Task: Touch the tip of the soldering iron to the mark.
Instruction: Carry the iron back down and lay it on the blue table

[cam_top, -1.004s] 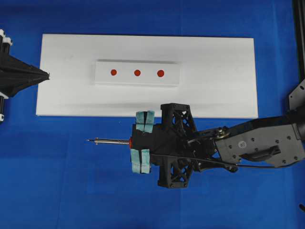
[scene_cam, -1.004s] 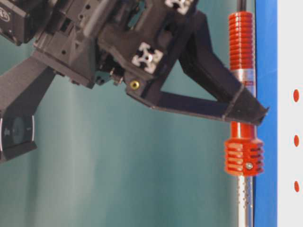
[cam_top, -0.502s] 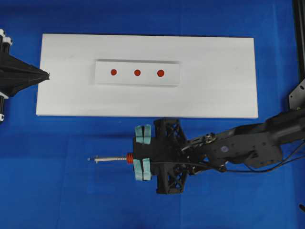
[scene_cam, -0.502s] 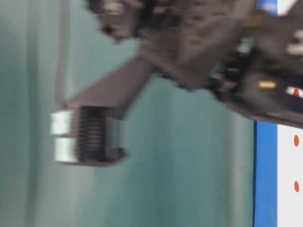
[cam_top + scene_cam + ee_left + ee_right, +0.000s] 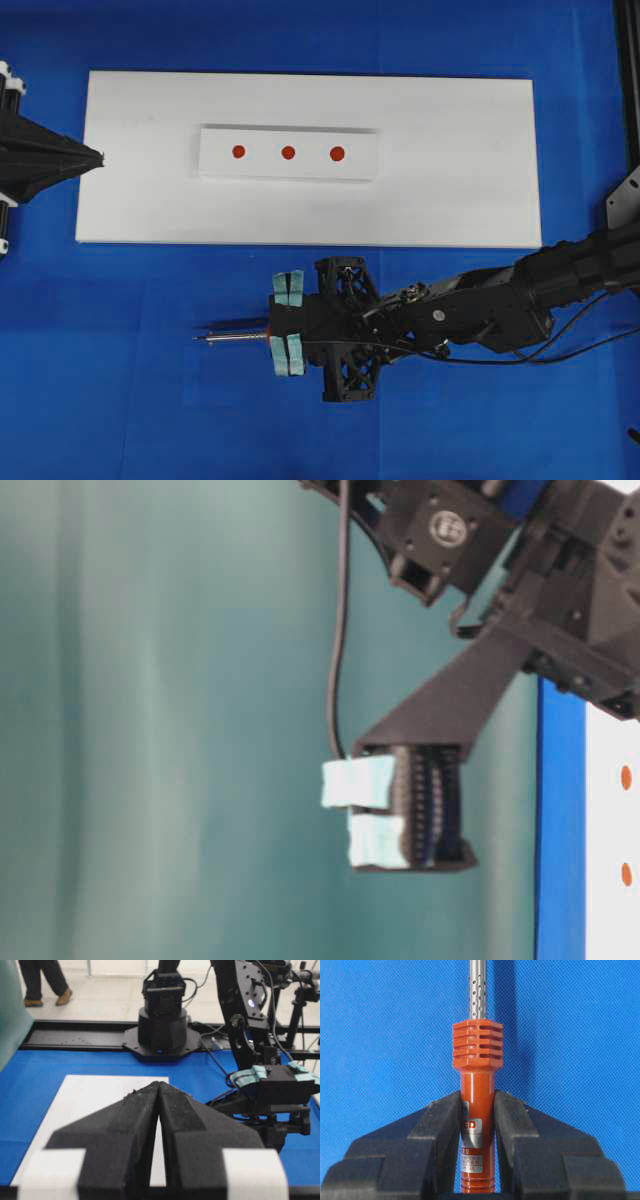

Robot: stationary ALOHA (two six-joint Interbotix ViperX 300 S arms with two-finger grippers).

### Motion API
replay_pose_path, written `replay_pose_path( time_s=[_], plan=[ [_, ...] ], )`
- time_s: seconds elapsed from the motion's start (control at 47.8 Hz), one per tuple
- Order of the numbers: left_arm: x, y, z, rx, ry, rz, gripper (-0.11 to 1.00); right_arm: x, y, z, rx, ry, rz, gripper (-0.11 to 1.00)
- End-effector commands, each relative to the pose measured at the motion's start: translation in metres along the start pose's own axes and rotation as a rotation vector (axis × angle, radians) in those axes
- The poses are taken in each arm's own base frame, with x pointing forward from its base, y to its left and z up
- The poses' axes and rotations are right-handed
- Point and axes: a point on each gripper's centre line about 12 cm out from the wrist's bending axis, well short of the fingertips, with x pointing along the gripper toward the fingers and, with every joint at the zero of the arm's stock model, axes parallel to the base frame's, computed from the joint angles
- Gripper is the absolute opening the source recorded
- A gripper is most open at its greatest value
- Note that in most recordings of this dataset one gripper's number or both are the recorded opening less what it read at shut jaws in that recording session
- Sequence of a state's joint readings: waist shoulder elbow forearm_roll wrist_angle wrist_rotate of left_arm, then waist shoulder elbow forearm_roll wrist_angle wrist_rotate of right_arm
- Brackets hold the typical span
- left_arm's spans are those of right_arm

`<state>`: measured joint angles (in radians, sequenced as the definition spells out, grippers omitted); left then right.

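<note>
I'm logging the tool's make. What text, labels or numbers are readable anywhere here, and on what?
"ED": end of a larger word on the silver label of the soldering iron, rest hidden by the right end effector.
Smaller print lower on that label: too small to read.
No other text.

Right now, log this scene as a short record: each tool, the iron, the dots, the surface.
right tool: shut on the soldering iron, gripping its orange-red handle
left tool: shut, holds nothing, at the white board's left end
iron position: above the blue mat, off the board, shaft pointing left in the overhead view
the mark: leftmost of three red dots on a raised white strip, untouched
contact: none, tip apart from the board
</note>
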<state>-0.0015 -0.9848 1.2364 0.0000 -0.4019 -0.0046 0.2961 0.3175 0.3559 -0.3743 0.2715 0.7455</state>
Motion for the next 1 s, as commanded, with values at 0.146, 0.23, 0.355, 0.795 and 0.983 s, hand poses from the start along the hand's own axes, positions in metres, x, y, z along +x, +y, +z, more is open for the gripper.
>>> replay_pose_path(
  time_s=[0.146,0.23,0.355,0.795,0.983],
  plan=[
    [0.002,0.0,0.004,0.003,-0.014,-0.003,0.0,0.001,0.004,0.005,-0.006,-0.036,0.031,0.06],
    [0.002,0.0,0.005,0.001,-0.017,-0.002,0.0,0.004,0.005,0.004,-0.007,-0.037,0.035,0.06],
    [0.002,0.0,0.004,0.001,-0.015,-0.002,0.0,0.005,0.004,0.004,-0.006,-0.036,0.035,0.07],
    [0.002,0.0,0.004,0.001,-0.014,-0.002,0.0,0.004,0.004,0.007,0.003,-0.042,0.035,0.93],
    [0.002,0.0,0.004,0.001,-0.014,-0.002,0.0,-0.013,0.006,0.02,0.005,-0.062,0.028,0.89]
  ],
)
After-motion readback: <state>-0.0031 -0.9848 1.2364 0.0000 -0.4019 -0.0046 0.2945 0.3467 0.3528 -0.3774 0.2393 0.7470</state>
